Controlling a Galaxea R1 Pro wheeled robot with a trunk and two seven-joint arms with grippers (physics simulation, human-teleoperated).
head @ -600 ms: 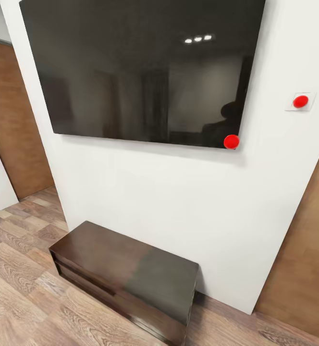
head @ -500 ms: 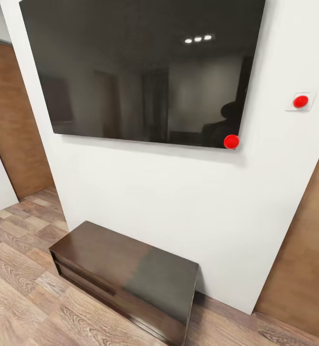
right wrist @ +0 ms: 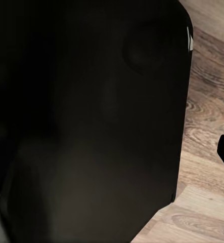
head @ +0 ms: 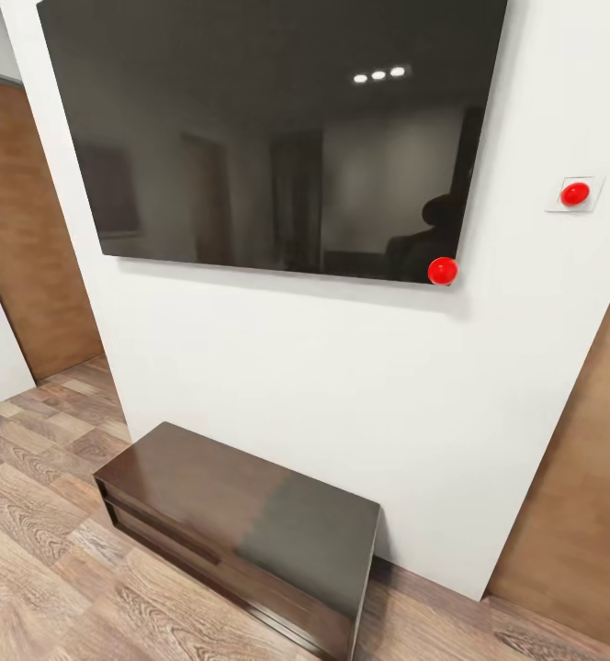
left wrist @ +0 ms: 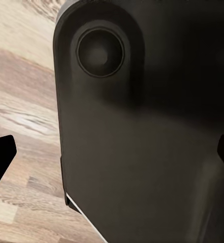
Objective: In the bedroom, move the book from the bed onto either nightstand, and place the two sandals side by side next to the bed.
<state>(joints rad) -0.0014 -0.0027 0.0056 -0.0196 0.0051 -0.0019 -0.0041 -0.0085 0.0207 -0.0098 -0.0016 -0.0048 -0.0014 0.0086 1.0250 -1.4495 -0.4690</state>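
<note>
White wall (head: 277, 367), unlabelled black screen (head: 268, 128), dark bench (head: 250, 523) below.

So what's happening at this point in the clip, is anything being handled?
Nothing is being handled. The head view faces a white wall with a large dark screen mounted on it and a low dark-brown bench below, on a wood-plank floor. Two red round markers sit near the screen's lower corner and on a wall plate. The wrist views look past dark robot bodywork at the floor.
</note>
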